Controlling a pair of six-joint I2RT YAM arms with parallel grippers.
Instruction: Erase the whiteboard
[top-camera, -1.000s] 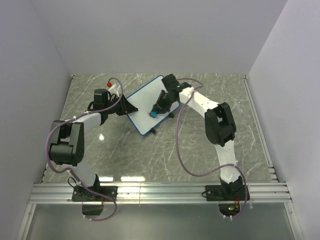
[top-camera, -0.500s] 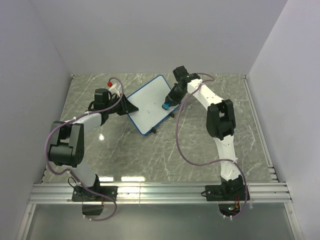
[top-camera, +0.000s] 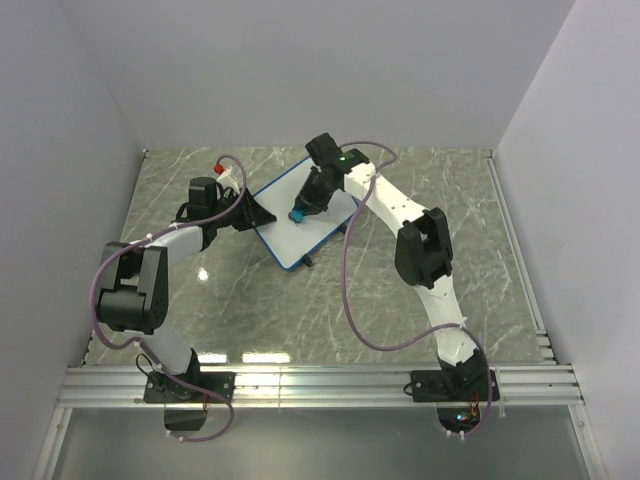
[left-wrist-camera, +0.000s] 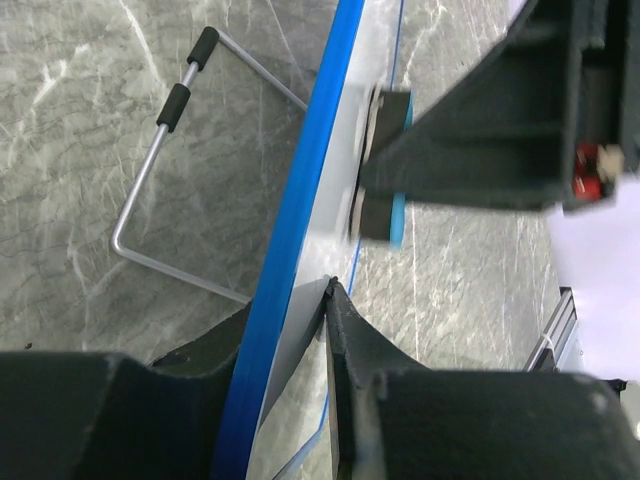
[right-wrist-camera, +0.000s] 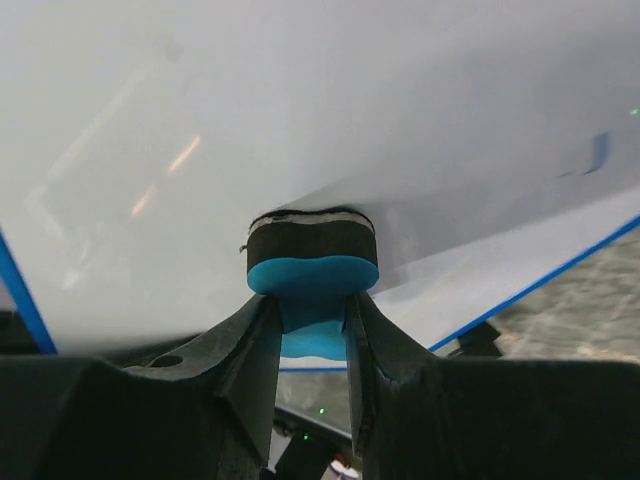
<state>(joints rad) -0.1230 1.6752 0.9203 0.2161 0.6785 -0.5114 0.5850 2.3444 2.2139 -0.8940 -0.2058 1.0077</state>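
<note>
I am in the wiping step. My right jaws pinch the small round eraser block with a blue body and a black felt face (right-wrist-camera: 312, 255), and the felt is pressed flat against the white face of the small rectangular whiteboard with a thin blue rim (right-wrist-camera: 300, 100). In the top view the whiteboard (top-camera: 290, 245) sits on the far middle part of the grey marbled surface (top-camera: 450, 190), turned diagonally, and the eraser (top-camera: 297, 214) touches it near its middle, a little toward the left side. My left jaws are closed on the left edge of the board. The left wrist view shows the blue rim (left-wrist-camera: 300, 200) running between the two dark fingers, so this arm holds the board steady while the other one rubs. Beside the rim I see a thin bent metal wire stand with black tips (left-wrist-camera: 150, 190). I find a small dark mark still on the board right by the eraser. One faint bluish spot (right-wrist-camera: 597, 152) shows near the right edge, and I cannot tell if it is ink or a reflection. I think the next move calls for a stroke toward that spot with even pressure and the felt kept flat, while the left hold stays firm so the board does not slide or tip.
</note>
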